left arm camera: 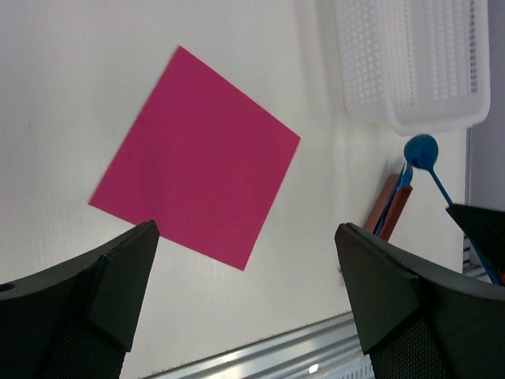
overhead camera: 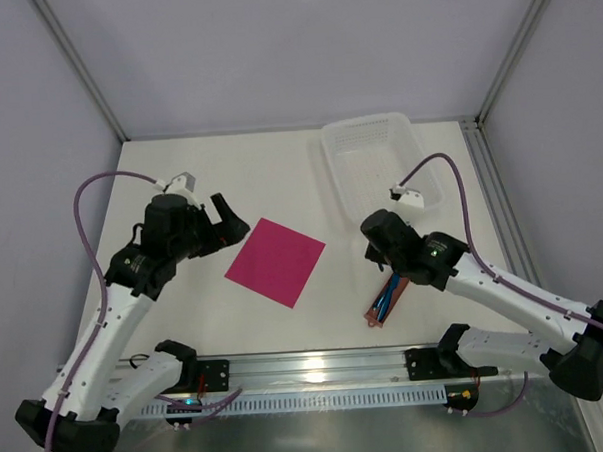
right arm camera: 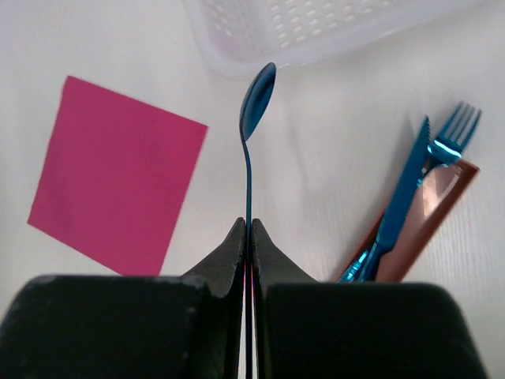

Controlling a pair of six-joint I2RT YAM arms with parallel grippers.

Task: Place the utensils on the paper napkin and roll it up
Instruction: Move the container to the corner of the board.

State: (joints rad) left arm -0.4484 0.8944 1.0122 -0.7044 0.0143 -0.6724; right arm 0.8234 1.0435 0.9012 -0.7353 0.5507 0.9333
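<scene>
Right claw (right arm camera: 246, 227) pinches a slim, glossy blue spoon (right arm camera: 257, 101) by its handle; left claw (left arm camera: 245, 233) gapes empty near the flat magenta napkin (left arm camera: 197, 158).

The paper napkin (overhead camera: 275, 261) was plain magenta-pink, with no print. The spoon (right arm camera: 256, 99), the fork (right arm camera: 450, 142) and the knife (right arm camera: 406, 185) were glossy blue. The sleeve (right arm camera: 426, 229) was reddish-brown. The basket (overhead camera: 373, 153) was translucent white, patterned with a regular grid of small slots. The surface (overhead camera: 229, 169) was off-white. The left claw (left arm camera: 245, 237) and the right claw (right arm camera: 247, 229) were matte black. The arm links (overhead camera: 515, 292) were white with black joints. The cables (overhead camera: 458, 184) were purple.
</scene>
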